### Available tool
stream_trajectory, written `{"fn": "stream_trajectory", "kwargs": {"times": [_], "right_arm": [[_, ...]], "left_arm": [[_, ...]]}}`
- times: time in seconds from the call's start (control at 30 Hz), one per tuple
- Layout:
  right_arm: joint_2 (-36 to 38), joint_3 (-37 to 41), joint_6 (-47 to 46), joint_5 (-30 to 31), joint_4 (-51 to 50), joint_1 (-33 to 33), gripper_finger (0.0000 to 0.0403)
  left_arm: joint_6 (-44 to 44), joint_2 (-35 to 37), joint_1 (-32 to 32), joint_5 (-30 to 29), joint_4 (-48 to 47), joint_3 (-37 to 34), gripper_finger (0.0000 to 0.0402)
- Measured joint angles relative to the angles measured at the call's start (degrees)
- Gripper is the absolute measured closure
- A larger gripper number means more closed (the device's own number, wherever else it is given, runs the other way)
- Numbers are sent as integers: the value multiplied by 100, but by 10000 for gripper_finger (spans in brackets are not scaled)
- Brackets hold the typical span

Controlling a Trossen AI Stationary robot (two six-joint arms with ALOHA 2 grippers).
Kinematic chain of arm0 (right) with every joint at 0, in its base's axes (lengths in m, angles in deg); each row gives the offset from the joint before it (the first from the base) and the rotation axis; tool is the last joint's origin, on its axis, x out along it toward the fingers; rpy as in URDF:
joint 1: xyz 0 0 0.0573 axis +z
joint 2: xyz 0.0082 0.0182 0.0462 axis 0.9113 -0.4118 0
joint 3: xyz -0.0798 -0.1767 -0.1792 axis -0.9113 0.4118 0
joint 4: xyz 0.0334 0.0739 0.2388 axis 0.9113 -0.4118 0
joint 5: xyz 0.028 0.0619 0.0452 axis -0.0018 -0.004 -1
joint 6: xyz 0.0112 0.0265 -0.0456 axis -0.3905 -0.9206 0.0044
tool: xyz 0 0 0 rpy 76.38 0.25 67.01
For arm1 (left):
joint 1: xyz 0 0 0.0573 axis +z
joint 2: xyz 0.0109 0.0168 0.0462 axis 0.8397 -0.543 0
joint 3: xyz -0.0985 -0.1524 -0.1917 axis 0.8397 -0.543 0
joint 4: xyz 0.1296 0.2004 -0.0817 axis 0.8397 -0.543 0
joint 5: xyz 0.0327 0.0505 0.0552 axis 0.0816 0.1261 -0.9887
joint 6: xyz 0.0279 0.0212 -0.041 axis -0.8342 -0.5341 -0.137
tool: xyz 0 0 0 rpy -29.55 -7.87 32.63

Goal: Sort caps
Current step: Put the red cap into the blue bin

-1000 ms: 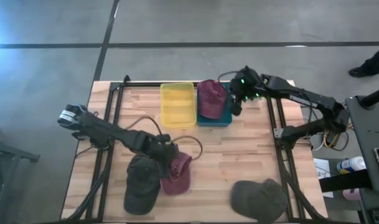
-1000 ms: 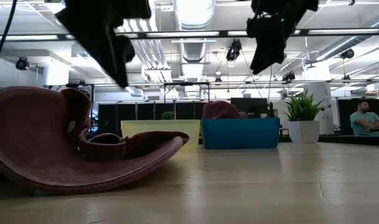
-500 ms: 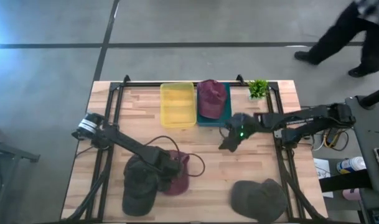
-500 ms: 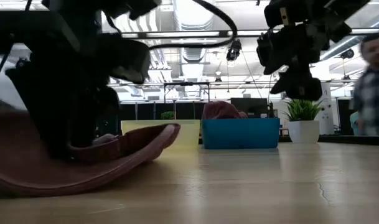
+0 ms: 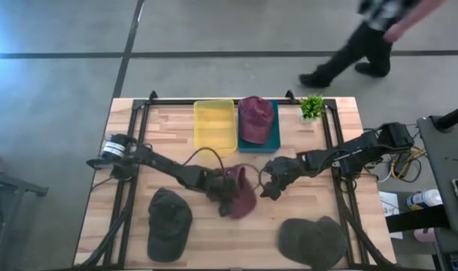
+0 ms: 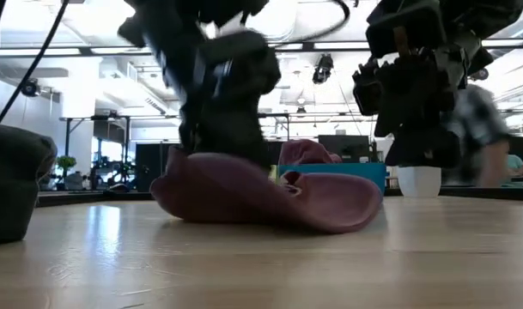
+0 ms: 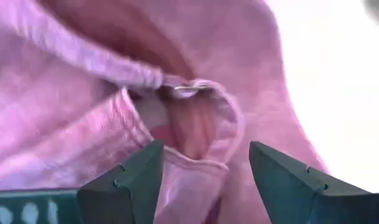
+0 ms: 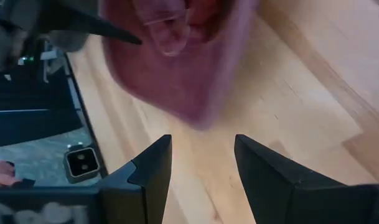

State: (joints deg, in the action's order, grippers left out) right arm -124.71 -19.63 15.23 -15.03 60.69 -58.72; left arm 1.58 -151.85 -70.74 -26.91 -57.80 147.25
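A maroon cap lies on the wooden table at its middle, hollow side up. My left gripper stands in it, open, with a fold of its cloth between the fingers. My right gripper hovers open just right of this cap, over bare wood. A second maroon cap rests in the teal bin. Two olive caps lie near the front edge. My left gripper reaches slanting down from the table's left into the maroon cap's hollow, by the rear strap with its metal buckle. A fold of cloth stands between the open fingers and touches them. The cap rests on the table.
An empty yellow bin stands left of the teal bin at the far edge. A small potted plant sits at the far right corner. A person walks on the floor beyond the table. Bare wood lies between the two olive caps.
My left gripper has gone down into the maroon cap and toward the table's right, sliding and turning the cap away from the left olive cap. My right gripper has swung from above the teal bin down toward the near edge, rolling, to a place beside that cap.
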Motion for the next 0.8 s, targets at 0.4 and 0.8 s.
{"fn": "stream_trajectory", "kwargs": {"times": [0.4,0.8], "right_arm": [[-96,2,50,851,89,-11,232],[-1166,-38,-232,603,1324,2,232]], "left_arm": [[-143,679,-259,-252,-1182,214,171],[224,630,-422,-230,-1225,-410,171]]}}
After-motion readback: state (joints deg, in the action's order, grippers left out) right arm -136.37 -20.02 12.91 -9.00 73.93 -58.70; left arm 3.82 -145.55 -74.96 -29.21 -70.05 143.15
